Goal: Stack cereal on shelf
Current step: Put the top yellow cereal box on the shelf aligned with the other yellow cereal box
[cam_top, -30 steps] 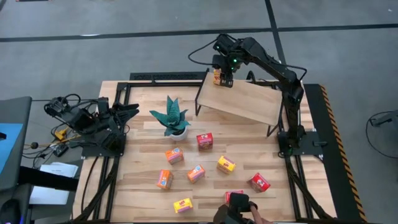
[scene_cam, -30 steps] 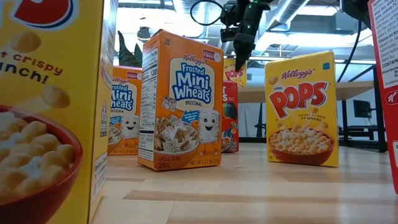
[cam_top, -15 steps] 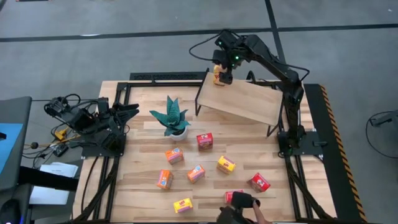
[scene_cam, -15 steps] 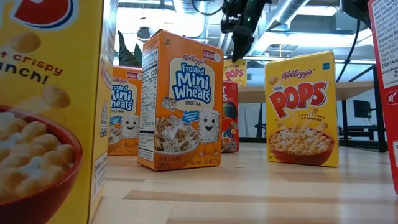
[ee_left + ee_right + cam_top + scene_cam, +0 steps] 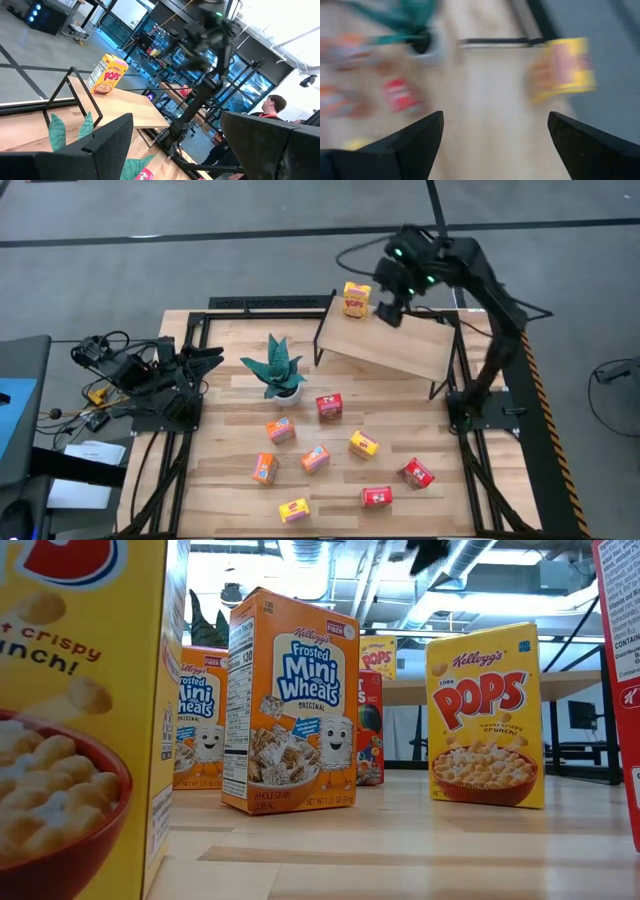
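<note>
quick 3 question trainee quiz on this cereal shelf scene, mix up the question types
1. True or false: the small yellow cardboard cereal box stands on the light-wood plank shelf.
2. How many cereal boxes remain on the large slatted wooden tabletop?
3. The right gripper is: A) shut on a box, B) open above the shelf, C) down among the tabletop boxes.

Key: 1 true. 2 eight. 3 B, its fingers are spread with nothing between them.

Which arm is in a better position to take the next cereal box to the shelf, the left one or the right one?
Probably the right. Its gripper hangs open above the shelf, beside the yellow box standing there. The left gripper waits at the table's left edge.
</note>
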`<action>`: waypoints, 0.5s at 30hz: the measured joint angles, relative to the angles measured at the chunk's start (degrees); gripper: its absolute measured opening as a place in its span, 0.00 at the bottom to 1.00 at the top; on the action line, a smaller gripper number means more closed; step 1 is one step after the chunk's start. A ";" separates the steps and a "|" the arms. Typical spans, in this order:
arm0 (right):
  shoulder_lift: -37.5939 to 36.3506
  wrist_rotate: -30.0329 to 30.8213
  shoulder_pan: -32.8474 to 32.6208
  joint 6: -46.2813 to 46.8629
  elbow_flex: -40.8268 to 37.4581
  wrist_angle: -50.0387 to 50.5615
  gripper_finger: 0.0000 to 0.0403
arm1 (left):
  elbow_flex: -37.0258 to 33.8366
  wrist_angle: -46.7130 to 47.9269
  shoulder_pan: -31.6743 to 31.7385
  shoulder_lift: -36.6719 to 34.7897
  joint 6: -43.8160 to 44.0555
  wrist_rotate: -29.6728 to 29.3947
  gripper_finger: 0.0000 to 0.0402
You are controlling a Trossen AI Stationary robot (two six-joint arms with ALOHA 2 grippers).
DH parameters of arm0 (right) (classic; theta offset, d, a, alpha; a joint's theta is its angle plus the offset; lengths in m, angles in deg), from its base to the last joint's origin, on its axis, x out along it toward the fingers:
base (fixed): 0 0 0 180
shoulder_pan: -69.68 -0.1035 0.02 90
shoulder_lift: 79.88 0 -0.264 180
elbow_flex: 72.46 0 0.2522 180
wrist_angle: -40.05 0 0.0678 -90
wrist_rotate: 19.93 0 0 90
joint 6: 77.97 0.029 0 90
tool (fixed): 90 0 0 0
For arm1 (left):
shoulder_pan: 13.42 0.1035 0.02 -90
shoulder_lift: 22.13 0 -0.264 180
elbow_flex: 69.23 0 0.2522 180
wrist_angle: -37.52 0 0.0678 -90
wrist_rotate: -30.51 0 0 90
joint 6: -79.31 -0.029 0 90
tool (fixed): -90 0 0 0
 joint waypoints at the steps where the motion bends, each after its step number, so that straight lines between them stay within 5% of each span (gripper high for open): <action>1: -1.13 -1.07 -2.05 1.86 -0.40 0.21 0.95 | 0.00 0.00 0.02 -0.02 0.00 0.16 0.73; 5: -5.04 -0.28 -12.52 11.01 -4.33 0.04 0.94 | 0.00 0.55 0.02 -0.02 0.01 0.62 0.73; 15: -7.60 14.53 -40.00 37.15 -23.42 -0.60 0.94 | 0.00 2.51 0.01 -0.02 0.33 0.70 0.73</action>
